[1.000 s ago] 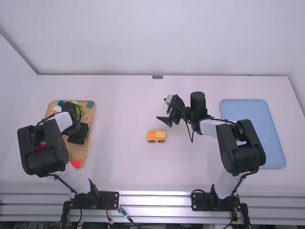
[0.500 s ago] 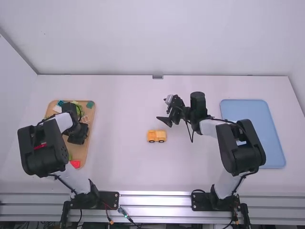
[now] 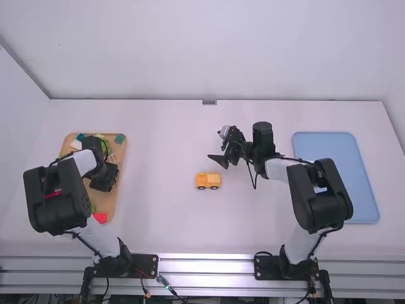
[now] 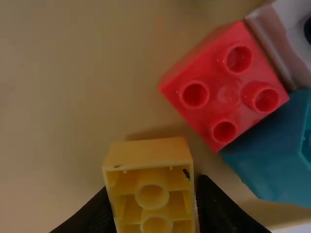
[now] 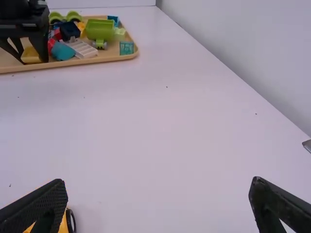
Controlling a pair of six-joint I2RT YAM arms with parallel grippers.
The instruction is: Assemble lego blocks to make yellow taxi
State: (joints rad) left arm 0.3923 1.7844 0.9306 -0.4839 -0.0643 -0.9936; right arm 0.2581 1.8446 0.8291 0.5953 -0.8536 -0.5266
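Note:
My left gripper [image 3: 104, 177] is down over the wooden tray at the far left. In the left wrist view my left gripper [image 4: 153, 199] is part open around a yellow block [image 4: 149, 155], with a finger on each side; the right wrist view shows this yellow block [image 5: 31, 55] low in the tray. A yellow vehicle [image 3: 207, 180] with dark wheels stands mid-table. My right gripper [image 3: 219, 147] is open beyond it, slightly to the right; in its wrist view the open right gripper [image 5: 158, 194] holds nothing, and one finger partly covers the yellow vehicle [image 5: 63, 225].
The wooden tray [image 3: 120, 174] holds several loose blocks. A red block [image 4: 228, 87] and a teal block [image 4: 272, 155] lie close beside the left gripper's block. A green block [image 5: 98, 30] is also in the tray. A blue tray [image 3: 329, 144] lies at the right.

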